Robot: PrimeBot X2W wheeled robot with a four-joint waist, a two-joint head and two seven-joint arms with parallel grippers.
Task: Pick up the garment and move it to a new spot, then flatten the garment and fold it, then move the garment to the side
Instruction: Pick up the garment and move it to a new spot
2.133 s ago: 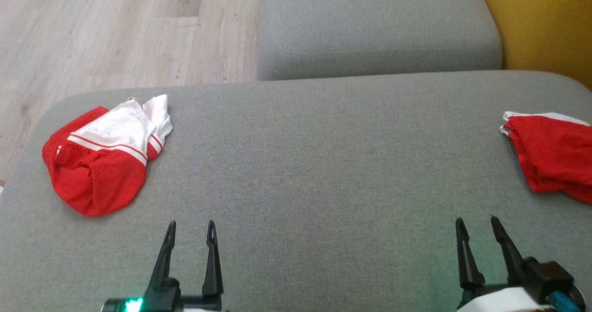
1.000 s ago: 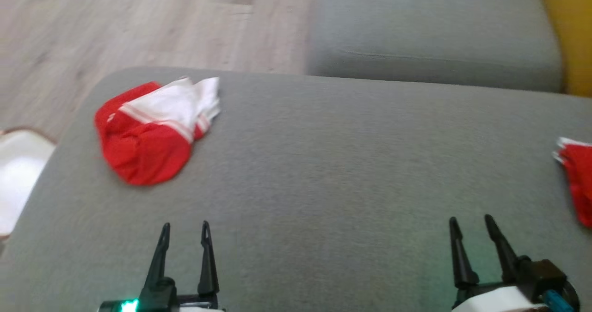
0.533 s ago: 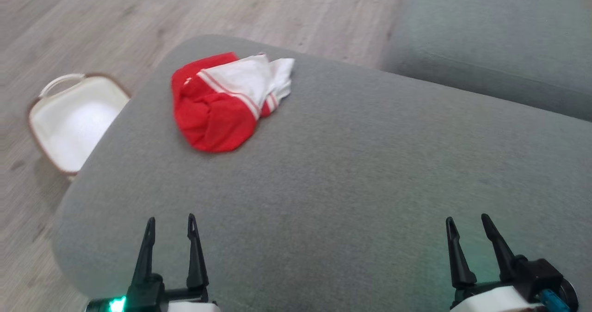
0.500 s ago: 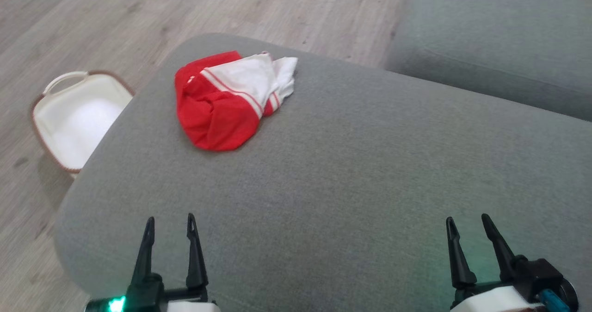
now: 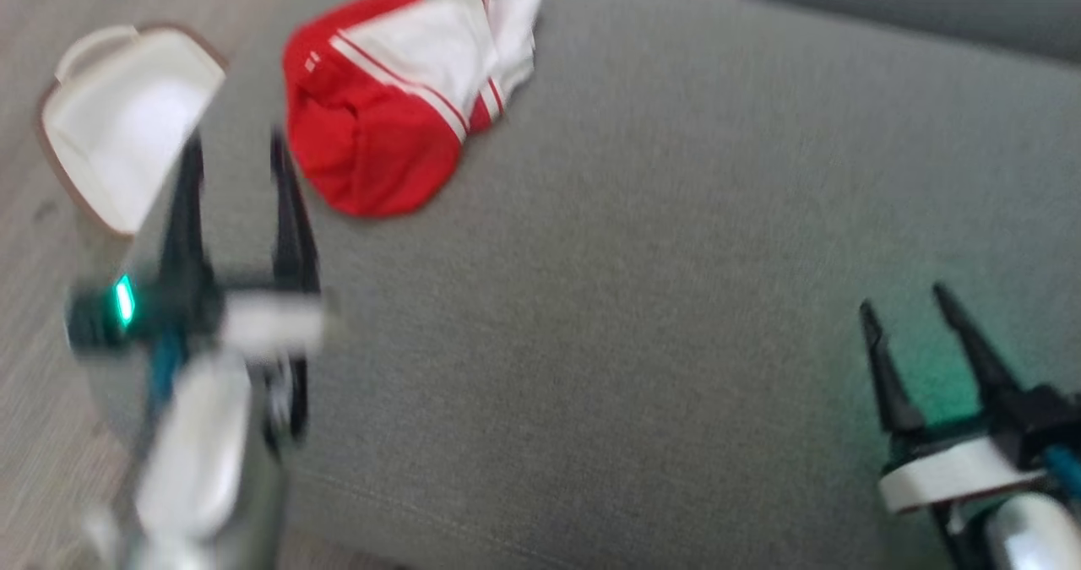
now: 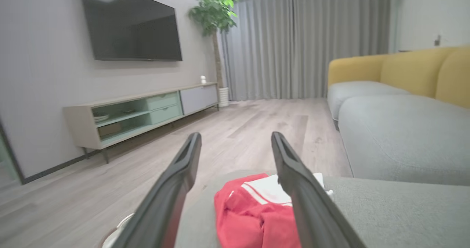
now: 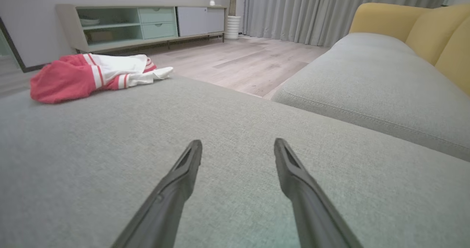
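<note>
Head view: left gripper blurred, jaws apart, nothing between them. Garment, a crumpled red-and-white heap, lies just ahead of its fingertips and slightly to their right, on the grey cushion. White basket sits on the floor to the gripper's left. Right gripper hangs low over bare cushion, jaws apart, empty, garment well away to its front-left.

Left wrist view: the 2 fingers frame the garment, near and below the tips, not touching. Judged: jaws wide and aimed so the heap falls between them for the pick.

Right wrist view: fingers spread over plain cushion, garment far ahead-left near the cushion's edge. Judged: this arm is waiting until flattening needs 2 grips.

Count: 1 garment, 1 basket, 2 grippers, 2 seat cushions.
</note>
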